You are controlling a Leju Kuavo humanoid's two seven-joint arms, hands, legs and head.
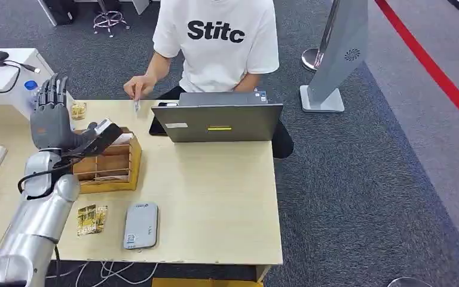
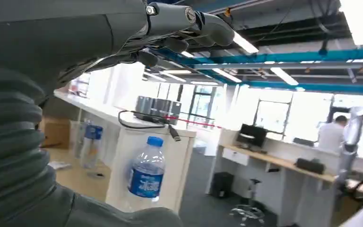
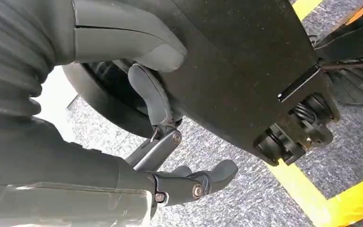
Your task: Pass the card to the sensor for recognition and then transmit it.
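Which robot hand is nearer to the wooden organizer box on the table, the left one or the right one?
Left. The left robot hand is raised directly above the wooden organizer box. The right robot hand hangs low beside the robot's body, above the carpet, away from the table.

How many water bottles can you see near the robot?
2. One blue-labelled water bottle stands in front of the white cabinet, beside the left hand. A second bottle stands farther back by the wooden table. Others may be hidden.

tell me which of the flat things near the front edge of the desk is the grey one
The grey sensor pad, plain grey with rounded corners. The packet lying just to its left, nearer the robot's arm, is gold and dark.
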